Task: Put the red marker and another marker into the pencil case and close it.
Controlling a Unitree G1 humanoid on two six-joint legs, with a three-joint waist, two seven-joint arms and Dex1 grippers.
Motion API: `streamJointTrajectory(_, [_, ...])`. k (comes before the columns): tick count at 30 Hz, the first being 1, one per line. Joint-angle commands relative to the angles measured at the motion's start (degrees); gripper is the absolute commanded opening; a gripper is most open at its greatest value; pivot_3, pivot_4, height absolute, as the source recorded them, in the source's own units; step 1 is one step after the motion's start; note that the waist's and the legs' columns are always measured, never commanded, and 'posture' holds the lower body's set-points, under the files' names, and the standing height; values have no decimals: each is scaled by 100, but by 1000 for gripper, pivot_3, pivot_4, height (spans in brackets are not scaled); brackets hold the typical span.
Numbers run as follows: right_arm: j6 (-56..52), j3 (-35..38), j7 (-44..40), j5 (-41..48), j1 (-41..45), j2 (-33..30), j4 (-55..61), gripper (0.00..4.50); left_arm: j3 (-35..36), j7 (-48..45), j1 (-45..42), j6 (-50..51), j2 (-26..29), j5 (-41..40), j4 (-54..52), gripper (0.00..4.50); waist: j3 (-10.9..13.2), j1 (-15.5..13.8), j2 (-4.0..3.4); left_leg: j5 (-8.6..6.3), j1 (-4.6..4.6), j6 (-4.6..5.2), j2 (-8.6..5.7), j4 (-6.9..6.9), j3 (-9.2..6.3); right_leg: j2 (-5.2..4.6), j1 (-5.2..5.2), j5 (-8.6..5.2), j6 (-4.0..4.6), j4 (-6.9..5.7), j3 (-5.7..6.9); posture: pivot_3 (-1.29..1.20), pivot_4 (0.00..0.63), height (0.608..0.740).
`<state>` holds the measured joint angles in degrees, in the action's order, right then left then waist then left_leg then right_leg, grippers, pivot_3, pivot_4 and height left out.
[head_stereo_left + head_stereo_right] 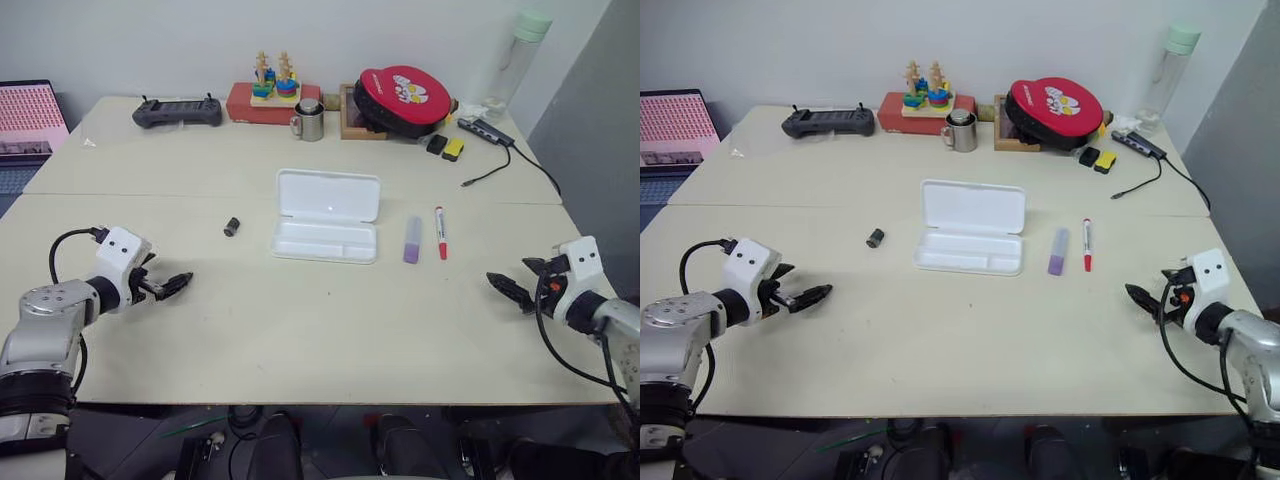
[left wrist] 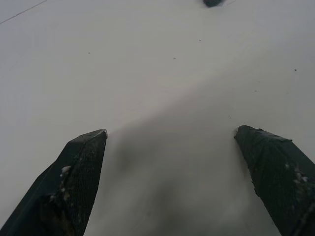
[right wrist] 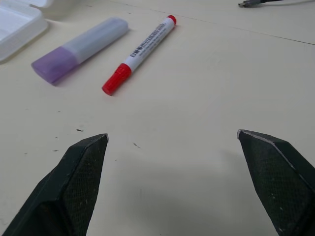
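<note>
The white pencil case (image 1: pixel 327 215) lies open at the table's middle, its lid tilted back and its tray bare. Just right of it lie the lilac marker (image 1: pixel 412 240) and the red marker (image 1: pixel 440 232), side by side; the right wrist view shows both, lilac marker (image 3: pixel 81 48) and red marker (image 3: pixel 140 53). My right gripper (image 1: pixel 506 288) hovers open near the right front edge, well short of the markers. My left gripper (image 1: pixel 176 284) is open at the front left, over bare table, nothing between its fingers (image 2: pixel 78 177).
A small black cylinder (image 1: pixel 232 226) lies left of the case. Along the back stand a black controller (image 1: pixel 178 111), a wooden stacking toy on a red box (image 1: pixel 272 92), a metal mug (image 1: pixel 309 121), a red round pouch (image 1: pixel 404 99), a bottle (image 1: pixel 517 55) and a cabled hub (image 1: pixel 487 131).
</note>
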<state>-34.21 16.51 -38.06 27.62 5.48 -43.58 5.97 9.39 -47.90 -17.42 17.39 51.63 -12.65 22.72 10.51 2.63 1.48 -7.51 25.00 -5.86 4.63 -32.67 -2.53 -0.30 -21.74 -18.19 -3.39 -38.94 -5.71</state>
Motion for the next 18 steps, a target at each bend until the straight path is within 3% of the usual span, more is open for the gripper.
streamJointTrajectory(1, [-67, 59, -116, 101, 81, -34, 183, 4422, 163, -176, -19, 3, 147, -81, -256, 4500, 0, 0, 0, 0, 0, 0, 0, 0, 0, 0, 0, 0, 0, 0, 0, 0, 150, 740])
streamJointTrajectory(18, [-194, 107, -16, 71, -30, 145, 222, 4422, 74, -49, -84, 43, -57, 45, -341, 4500, 1, 6, 1, 0, 1, 0, -1, -2, 1, 0, -1, 0, -7, -3, -1, 0, 150, 740])
